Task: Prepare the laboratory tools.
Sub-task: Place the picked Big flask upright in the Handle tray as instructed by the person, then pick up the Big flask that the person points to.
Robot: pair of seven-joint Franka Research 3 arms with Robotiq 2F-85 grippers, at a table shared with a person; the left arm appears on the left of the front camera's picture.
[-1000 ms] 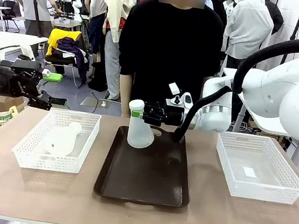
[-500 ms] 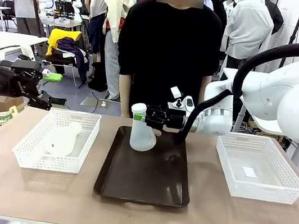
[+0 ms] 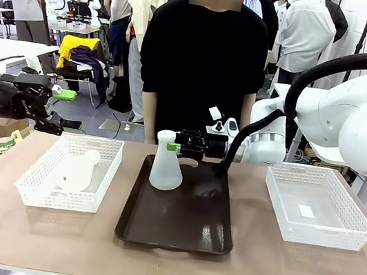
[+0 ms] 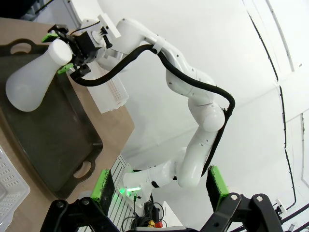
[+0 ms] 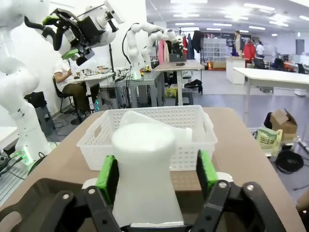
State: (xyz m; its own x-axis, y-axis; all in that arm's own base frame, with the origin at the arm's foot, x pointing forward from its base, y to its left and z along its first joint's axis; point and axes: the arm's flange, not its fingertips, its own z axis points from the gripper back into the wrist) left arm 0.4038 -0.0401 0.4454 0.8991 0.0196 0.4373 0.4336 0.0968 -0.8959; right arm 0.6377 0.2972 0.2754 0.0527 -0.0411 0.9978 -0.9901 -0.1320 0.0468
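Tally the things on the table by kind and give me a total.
Dark brown tray: 1
White mesh baskets: 2
Conical flasks: 2, one upright on the tray, one lying in the left basket
Total: 5

Place: you're working in an open robotics lab hall.
Ahead of your right gripper (image 5: 157,176): work desks (image 5: 270,75), ceiling light panels (image 5: 236,10), storage shelves (image 5: 215,48), people standing (image 5: 249,50).
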